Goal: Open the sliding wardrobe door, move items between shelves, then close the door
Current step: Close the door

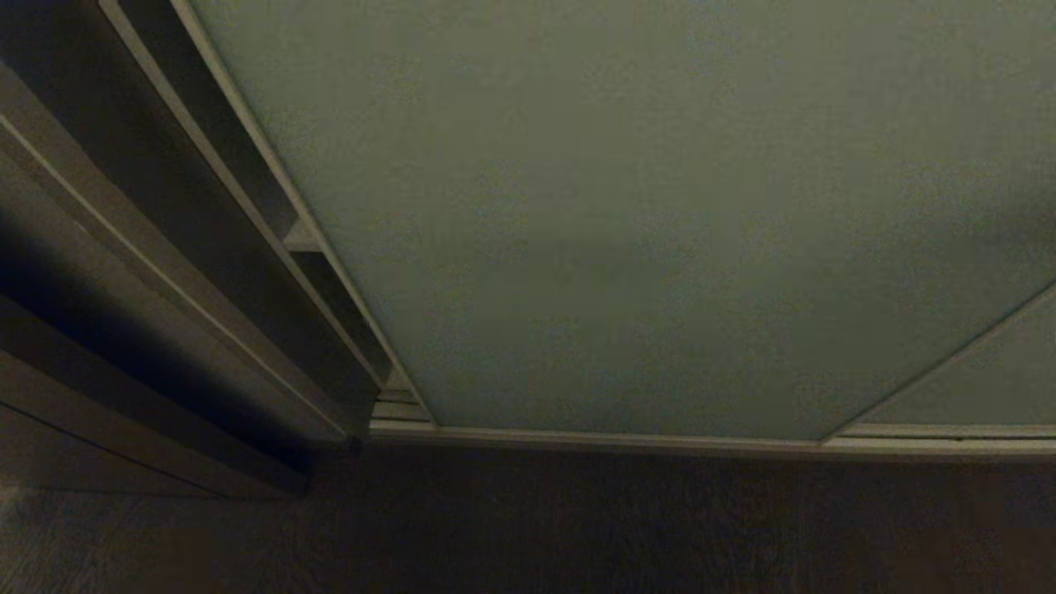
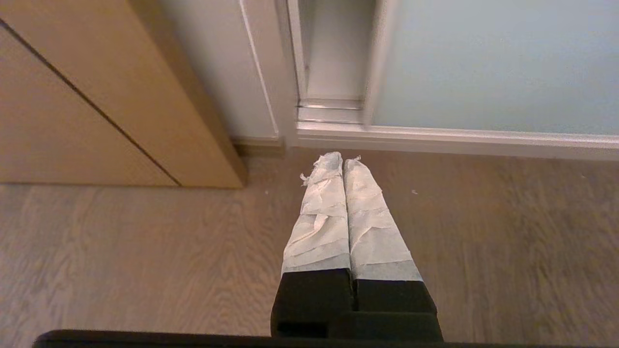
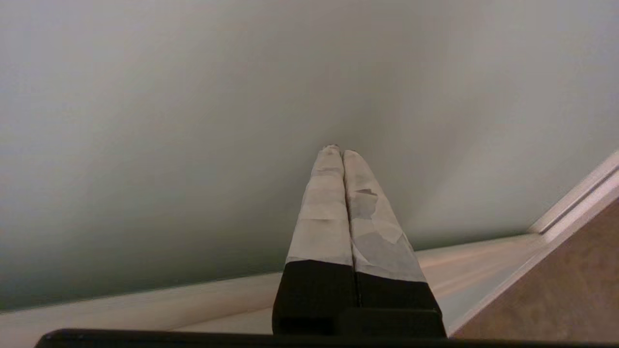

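Observation:
The sliding wardrobe door (image 1: 643,223) is a pale grey-green panel that fills most of the head view. A narrow gap stays open at its left edge, where a sliver of a white shelf (image 1: 299,239) shows. The items are hidden. Neither arm is in the head view. My right gripper (image 3: 338,150) is shut and empty, its taped fingertips right at the door panel (image 3: 193,121), near the door's upright side edge; whether they touch it I cannot tell. My left gripper (image 2: 342,162) is shut and empty, hanging over the floor before the gap by the door's (image 2: 493,63) left edge.
A light tan wooden side panel (image 1: 124,272) stands left of the wardrobe, close to the gap. The light metal bottom track (image 1: 660,441) runs along the foot of the door. Wood floor (image 1: 577,528) lies in front. A second door panel (image 1: 990,388) overlaps at the lower right.

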{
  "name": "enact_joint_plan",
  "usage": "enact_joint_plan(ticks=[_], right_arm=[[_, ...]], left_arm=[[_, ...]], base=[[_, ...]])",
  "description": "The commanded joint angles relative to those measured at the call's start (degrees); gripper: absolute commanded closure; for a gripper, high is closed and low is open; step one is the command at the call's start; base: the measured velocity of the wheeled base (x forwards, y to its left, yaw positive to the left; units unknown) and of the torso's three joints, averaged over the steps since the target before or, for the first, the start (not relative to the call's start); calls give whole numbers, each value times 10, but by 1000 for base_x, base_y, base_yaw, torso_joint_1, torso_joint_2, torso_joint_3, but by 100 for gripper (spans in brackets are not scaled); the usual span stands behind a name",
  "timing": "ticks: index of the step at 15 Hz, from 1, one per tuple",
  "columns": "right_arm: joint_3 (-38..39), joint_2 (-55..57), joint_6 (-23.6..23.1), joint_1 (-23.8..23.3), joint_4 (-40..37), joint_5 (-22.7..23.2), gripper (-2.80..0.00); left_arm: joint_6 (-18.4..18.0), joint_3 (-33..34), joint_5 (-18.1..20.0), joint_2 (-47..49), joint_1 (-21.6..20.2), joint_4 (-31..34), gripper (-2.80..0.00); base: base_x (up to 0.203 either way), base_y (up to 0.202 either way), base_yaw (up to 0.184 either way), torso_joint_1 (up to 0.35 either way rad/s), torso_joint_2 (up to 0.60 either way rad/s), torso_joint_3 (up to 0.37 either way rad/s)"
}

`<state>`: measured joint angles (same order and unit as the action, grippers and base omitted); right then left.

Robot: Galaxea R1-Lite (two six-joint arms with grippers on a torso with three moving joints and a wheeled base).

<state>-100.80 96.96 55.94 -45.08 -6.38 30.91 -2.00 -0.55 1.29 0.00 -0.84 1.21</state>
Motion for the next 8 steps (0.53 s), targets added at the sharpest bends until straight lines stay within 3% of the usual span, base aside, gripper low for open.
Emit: enact_joint_plan(ticks=[1, 8], right_arm=[[25, -39, 3, 10, -1, -1, 0], [67, -74, -2, 46, 0, -1, 0]], left_arm=[[0, 0, 0, 1, 0, 0, 0], [0, 0, 0, 1, 0, 0, 0]], base=[[0, 0, 0, 0, 0, 0], [0, 0, 0, 0, 0, 0]])
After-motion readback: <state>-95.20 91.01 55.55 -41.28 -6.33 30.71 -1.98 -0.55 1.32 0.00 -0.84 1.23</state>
